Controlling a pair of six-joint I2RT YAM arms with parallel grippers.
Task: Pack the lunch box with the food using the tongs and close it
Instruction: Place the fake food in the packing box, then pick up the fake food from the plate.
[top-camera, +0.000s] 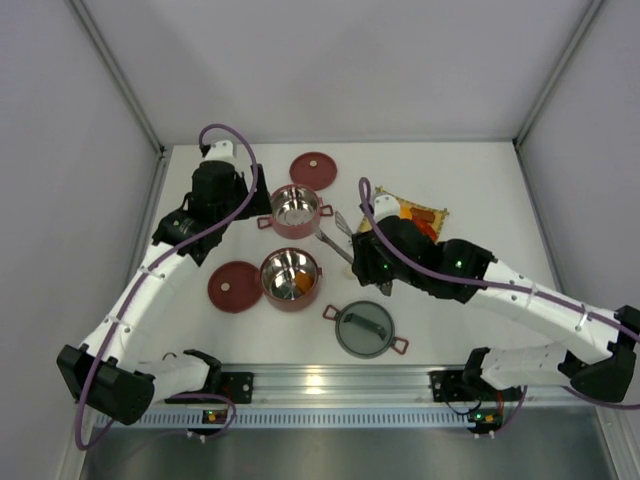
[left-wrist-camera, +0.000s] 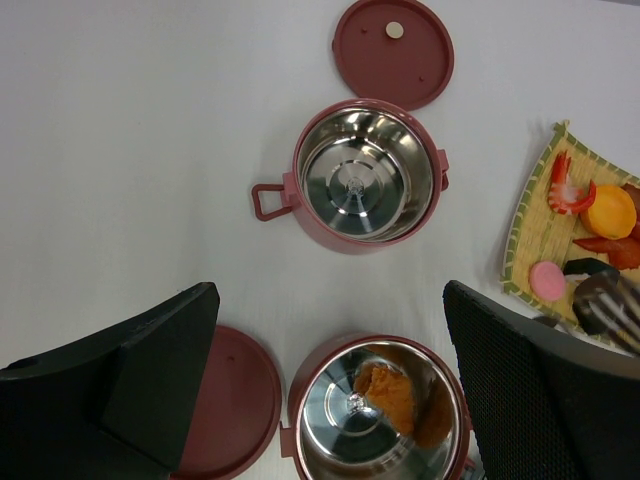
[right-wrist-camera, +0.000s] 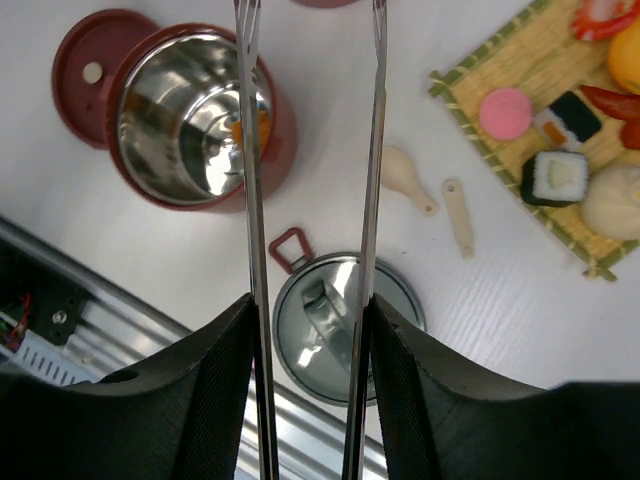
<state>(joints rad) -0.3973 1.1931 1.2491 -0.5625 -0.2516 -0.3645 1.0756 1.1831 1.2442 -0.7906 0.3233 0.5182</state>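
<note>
The lunch box stands in pieces: an empty far bowl, and a near bowl holding one orange food piece. Flat red lids lie beside the bowls, and the grey domed lid lies near the front. More food, such as a shrimp, a pink round and sushi, sits on the yellow mat. My right gripper is shut on the tongs, whose arms stand apart. My left gripper hangs open, high above the bowls.
Two cream spoon-shaped pieces lie between the mat and the grey lid. A metal rail runs along the table's near edge. White walls close in the table on the left, right and back.
</note>
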